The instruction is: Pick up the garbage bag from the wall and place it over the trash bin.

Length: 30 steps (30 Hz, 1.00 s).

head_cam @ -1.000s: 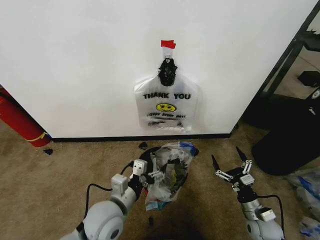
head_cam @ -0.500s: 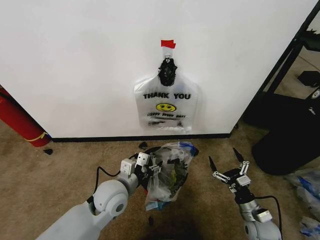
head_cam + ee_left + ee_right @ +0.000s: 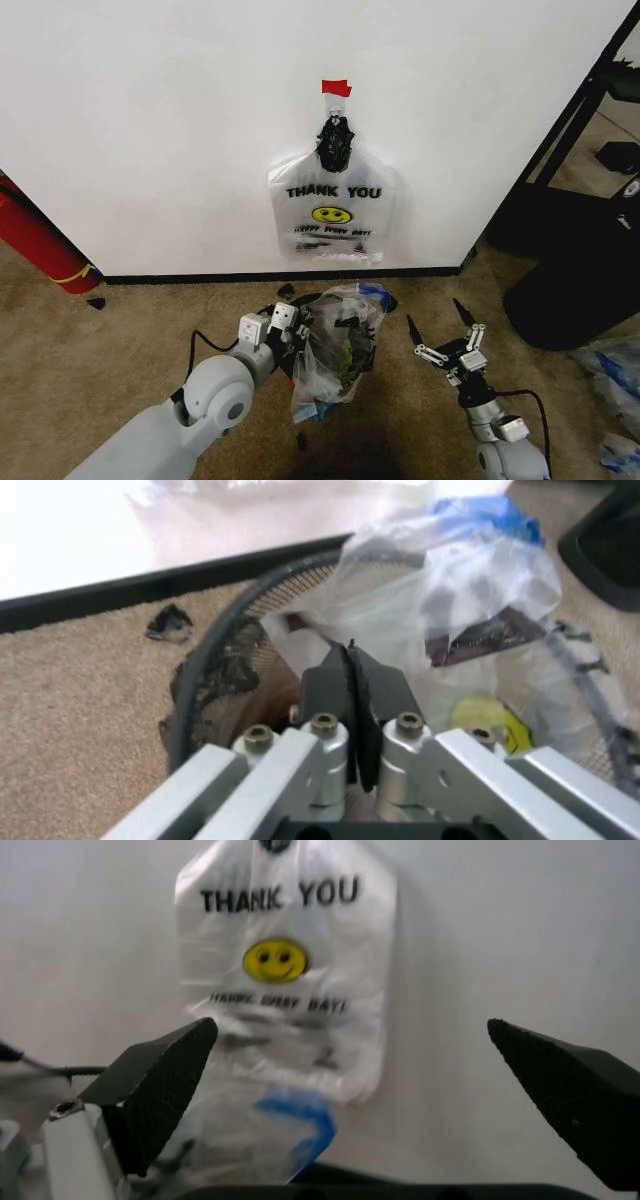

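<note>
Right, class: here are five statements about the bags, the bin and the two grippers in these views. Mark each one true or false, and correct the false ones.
1. The left gripper is shut on the garbage bag. True.
2. The right gripper is shut on the THANK YOU bag. False: its jaws are spread open and it holds nothing, on the right of the garbage bag.
3. The THANK YOU bag hangs on the wall under a piece of red tape. True.
4. The trash bin stands on a tiled floor. False: it stands on brown carpet.
5. The red fire extinguisher lies inside the bin. False: it leans by the wall, far left.
</note>
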Motion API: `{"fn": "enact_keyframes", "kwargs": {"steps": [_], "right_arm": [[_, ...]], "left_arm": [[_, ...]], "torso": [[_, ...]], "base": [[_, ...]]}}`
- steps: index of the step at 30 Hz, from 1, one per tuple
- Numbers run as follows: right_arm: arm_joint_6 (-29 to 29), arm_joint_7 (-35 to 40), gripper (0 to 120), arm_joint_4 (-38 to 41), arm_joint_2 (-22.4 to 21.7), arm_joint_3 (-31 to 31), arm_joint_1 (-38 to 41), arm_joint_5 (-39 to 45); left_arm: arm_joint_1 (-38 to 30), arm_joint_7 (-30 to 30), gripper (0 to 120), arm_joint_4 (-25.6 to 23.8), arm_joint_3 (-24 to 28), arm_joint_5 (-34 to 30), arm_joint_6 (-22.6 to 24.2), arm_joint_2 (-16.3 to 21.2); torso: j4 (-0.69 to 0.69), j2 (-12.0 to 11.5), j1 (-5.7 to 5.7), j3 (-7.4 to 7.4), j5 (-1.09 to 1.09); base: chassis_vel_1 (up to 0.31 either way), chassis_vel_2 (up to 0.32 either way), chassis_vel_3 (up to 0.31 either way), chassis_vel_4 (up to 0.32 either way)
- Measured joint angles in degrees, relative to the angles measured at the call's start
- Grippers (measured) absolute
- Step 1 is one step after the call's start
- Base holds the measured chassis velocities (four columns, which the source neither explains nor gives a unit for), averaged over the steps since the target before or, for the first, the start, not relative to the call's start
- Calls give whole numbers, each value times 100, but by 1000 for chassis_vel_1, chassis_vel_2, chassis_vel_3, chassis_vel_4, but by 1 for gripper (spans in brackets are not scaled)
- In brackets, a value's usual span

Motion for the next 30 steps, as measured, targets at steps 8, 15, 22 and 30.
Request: {"fn": "enact_keyframes", "kwargs": {"steps": [8,15,22,30], "right_arm": [[-861,107,100,-37,-224,-786,73,476],[-1882,717,100,433,-374,-1296,88,576],[-3040,1374,97,940,-516,-1586,105,770],[-4317,1709,69,1351,-671,-1719,225,1402]], "left_arm": [[612,60,0,-285,-440,424,-411,-127],[811,158,0,-271,-434,653,-574,-239],[726,203,0,-260,-266,722,-610,-251],[693,189,0,-296,-191,769,-596,-248]], "torso": [[1,0,-1,-1,0],[-2,0,-1,-1,0],[-1,0,-1,-1,0],[0,0,-1,0,1]], "base": [[0,0,0,0],[0,0,0,0],[0,0,0,0],[0,0,0,0]]}}
